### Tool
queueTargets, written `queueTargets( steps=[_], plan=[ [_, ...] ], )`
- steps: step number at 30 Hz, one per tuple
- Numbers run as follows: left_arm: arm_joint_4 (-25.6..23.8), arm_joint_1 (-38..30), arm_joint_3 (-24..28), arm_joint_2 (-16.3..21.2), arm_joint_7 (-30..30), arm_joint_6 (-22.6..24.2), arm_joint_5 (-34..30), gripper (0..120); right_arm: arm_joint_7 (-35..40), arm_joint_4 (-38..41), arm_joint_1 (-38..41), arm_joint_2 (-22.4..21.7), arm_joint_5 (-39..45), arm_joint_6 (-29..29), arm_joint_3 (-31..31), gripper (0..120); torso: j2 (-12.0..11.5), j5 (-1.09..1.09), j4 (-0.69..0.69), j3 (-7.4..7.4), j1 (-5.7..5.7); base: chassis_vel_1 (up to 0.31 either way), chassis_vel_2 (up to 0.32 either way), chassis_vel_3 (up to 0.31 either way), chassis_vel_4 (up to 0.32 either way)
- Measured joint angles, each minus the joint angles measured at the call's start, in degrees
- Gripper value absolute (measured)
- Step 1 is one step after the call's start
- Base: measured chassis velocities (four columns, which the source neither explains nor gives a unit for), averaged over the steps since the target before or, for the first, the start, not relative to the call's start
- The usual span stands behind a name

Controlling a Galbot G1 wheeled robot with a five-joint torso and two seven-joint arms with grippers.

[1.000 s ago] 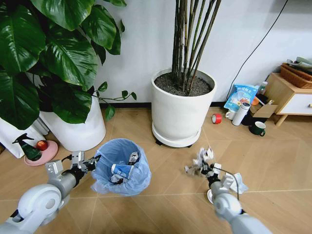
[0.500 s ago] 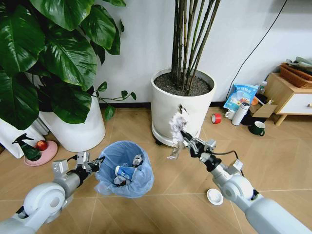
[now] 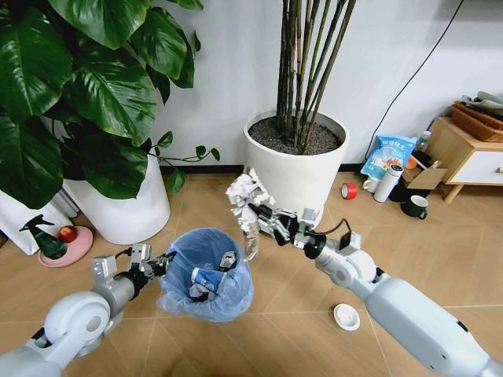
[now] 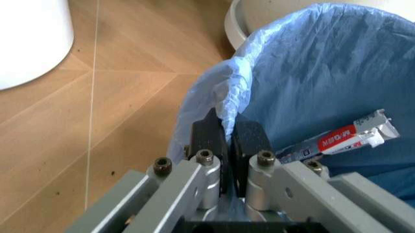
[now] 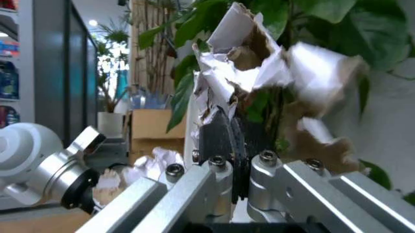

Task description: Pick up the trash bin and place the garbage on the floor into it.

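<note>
while the right arm reaches across, notes as follows.

right gripper (image 3: pixel 263 217): jaws clamped on a crumpled paper wad (image 3: pixel 246 192), held in the air above and just behind the far rim of the trash bin (image 3: pixel 206 275); a loose strip dangles from the wad toward the rim.

left gripper (image 3: pixel 159 263): jaws pinched tight on the bin's rim and the blue bag (image 4: pixel 337 73) at the side nearest the big white pot (image 3: pixel 126 208); bin looks held, whether clear of the floor (image 3: pixel 299 314) i cannot tell.

bin contents: a blue-white packet (image 3: pixel 206 279) and a white tube wrapper (image 4: pixel 337 141) already inside.

left over: a white disc (image 3: pixel 346 316) on the floor beside the right arm, well apart from the bin.

risk, drop point: the wad hangs nearer the far rim than the middle; let go here, it may catch the rim or the bag's overspill and land on the floor.

risk, shedding: the wad is ragged and loosely bunched; a scrap could tear off in transit.

risk, bin grip: the hold is on a thin rim and slippery plastic; a knock from the right arm could tilt the bin or pull the bag.

head view gives: wad against bin opening, the disc, both arms.

left wrist view gives: the pinch on the rim close up, and the printed tube wrapper.

right wrist view gives: the pads (image 5: pixel 217 141) biting the paper, torn brownish edges in the wad.
</note>
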Motion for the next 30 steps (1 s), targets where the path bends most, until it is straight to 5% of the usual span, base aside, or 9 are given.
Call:
queueTargets(
  steps=[20, 30],
  plan=[
    [-0.3, -1.3, -0.5, 0.3, 0.2, 0.0, -1.2, 0, -4.4, -9.5, 4.2, 4.6, -2.3, -0.2, -5.2, 2, 0.0, 0.00, 0.00, 0.00, 0.00, 0.000, 0.000, 0.000, 0.000],
    [0.0, -2.3, -0.2, -0.3, 0.1, 0.0, -1.7, 0, -4.7, -10.3, 3.8, 4.4, -3.7, -0.8, -5.6, 36, 0.0, 0.00, -0.01, 0.00, 0.00, 0.000, 0.000, 0.000, 0.000]
  ],
)
